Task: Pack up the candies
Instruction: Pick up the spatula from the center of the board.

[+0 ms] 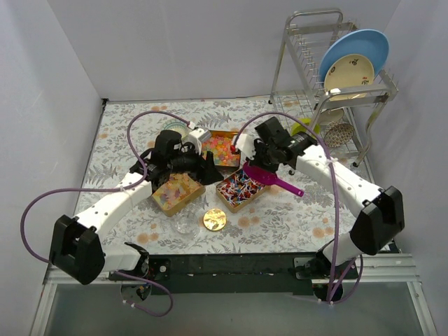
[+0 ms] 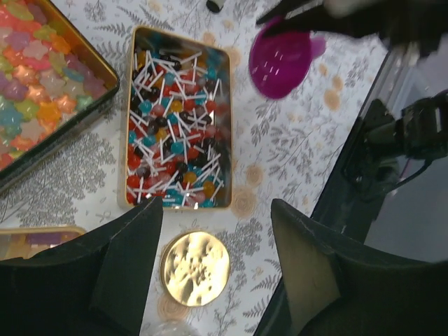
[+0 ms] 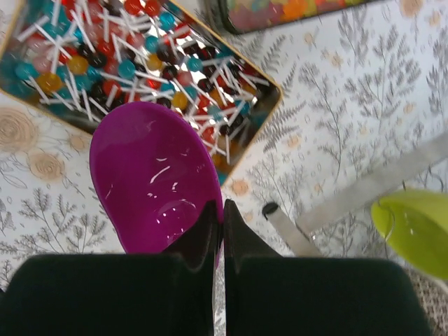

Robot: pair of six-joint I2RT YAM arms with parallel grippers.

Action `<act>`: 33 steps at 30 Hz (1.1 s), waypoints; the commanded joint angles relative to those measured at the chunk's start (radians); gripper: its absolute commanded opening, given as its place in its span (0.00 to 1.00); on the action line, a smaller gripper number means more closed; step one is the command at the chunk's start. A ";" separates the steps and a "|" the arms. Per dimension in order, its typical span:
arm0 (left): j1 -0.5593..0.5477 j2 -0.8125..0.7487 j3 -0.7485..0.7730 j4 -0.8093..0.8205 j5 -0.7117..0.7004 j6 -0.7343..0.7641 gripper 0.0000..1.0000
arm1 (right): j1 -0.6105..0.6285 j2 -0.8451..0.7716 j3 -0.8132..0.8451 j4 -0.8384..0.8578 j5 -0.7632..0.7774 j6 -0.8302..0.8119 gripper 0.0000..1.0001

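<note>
Three gold tins hold the candies: pale gummies [image 1: 177, 192], bright jellies [image 1: 222, 148] and red, blue and dark lollipops on white sticks. My right gripper [image 1: 250, 162] is shut on the rim of the empty magenta scoop [image 1: 269, 178], held just above the lollipop tin's far end; the right wrist view shows the gripper [image 3: 223, 204], scoop [image 3: 150, 178] and lollipops. My left gripper [image 1: 208, 170] is open and empty between the tins. In the left wrist view the gripper [image 2: 217, 234] hangs above the gold lid [image 2: 194, 267], with the lollipops, jellies [image 2: 42, 77] and scoop [image 2: 280, 63] beyond.
The round gold lid [image 1: 215, 220] lies near the front, beside a clear glass jar [image 1: 185, 222]. A metal dish rack [image 1: 329, 84] with plates stands at the back right, with a green bowl [image 3: 413, 224] and a rack leg [image 3: 283, 227] close to my right gripper.
</note>
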 commanded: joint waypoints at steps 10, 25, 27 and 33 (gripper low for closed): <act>0.066 0.079 0.017 0.244 0.239 -0.199 0.54 | 0.171 0.147 0.166 0.019 0.050 0.020 0.01; 0.086 0.120 -0.056 0.379 0.213 -0.327 0.43 | 0.267 0.131 0.211 0.002 -0.031 0.040 0.01; 0.088 0.123 -0.059 0.373 0.194 -0.328 0.42 | 0.277 0.131 0.222 0.000 -0.037 0.043 0.01; 0.146 0.096 -0.098 0.424 0.237 -0.405 0.45 | 0.280 0.110 0.214 0.002 -0.028 0.047 0.01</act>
